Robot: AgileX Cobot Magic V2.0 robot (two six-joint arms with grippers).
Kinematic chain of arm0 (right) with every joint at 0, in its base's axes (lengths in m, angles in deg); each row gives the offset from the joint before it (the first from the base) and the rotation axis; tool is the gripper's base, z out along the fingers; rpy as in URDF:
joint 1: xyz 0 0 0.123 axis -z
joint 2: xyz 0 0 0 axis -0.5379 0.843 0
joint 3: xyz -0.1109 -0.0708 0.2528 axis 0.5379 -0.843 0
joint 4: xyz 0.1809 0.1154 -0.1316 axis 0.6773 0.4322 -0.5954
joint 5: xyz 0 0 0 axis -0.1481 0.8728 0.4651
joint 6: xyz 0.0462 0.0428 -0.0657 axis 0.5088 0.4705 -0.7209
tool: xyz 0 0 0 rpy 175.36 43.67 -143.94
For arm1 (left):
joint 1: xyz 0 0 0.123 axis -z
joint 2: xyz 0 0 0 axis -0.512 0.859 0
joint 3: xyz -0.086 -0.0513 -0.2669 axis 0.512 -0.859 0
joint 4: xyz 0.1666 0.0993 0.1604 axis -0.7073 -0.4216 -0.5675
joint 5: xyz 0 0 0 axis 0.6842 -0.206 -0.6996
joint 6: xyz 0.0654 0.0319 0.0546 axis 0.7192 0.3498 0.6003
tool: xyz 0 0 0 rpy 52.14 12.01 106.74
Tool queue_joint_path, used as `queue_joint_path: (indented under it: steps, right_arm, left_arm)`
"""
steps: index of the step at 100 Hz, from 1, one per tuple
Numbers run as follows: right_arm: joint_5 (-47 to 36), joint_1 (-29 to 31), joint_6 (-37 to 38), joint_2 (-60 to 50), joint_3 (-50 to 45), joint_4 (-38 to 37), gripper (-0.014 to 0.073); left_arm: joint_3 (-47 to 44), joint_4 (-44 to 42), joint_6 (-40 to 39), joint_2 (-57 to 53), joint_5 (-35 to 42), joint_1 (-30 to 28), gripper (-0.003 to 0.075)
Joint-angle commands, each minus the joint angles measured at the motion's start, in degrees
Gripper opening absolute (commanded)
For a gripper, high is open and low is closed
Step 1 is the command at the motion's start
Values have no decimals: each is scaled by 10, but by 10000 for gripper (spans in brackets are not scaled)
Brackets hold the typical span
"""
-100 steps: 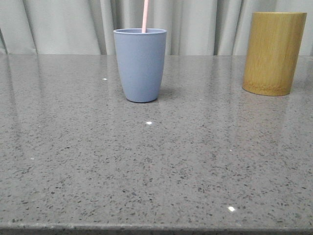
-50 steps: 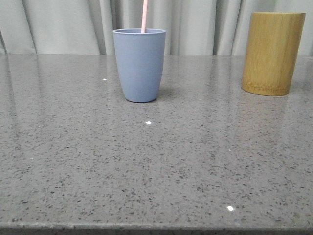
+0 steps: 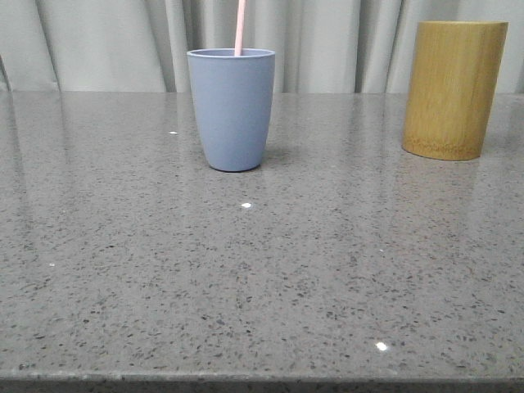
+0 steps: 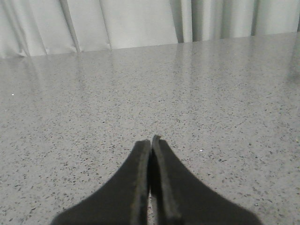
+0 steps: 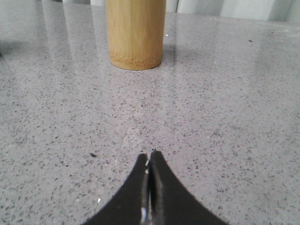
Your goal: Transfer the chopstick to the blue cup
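Toward the back of the grey speckled tabletop (image 3: 262,270) stands the blue cup (image 3: 232,109), and the chopstick (image 3: 240,27) stands in it, rising past the rim. Well off to the right sits a bamboo cylinder (image 3: 452,88). Both the left gripper (image 4: 151,143) and the right gripper (image 5: 149,157) hang over bare stone, fingers pressed together, holding nothing.

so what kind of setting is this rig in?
Probably a staged tabletop test bench, not a real kitchen: a bare grey speckled stone counter, a plain pale curtain backdrop, and just a blue cup and bamboo cylinder as props.
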Motion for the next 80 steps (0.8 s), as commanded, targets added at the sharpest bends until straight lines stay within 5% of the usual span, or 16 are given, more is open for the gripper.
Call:
queue_joint_path:
  steps: [1, 80]
  right_arm:
    - [-64, 8, -5, -9, -1, 0, -67]
    - [-69, 24, -5, -9, -1, 0, -67]
  left_arm:
    - [-6, -1, -5, -20, 49, 0, -19]
    - [-6, -1, -5, -20, 49, 0, -19]
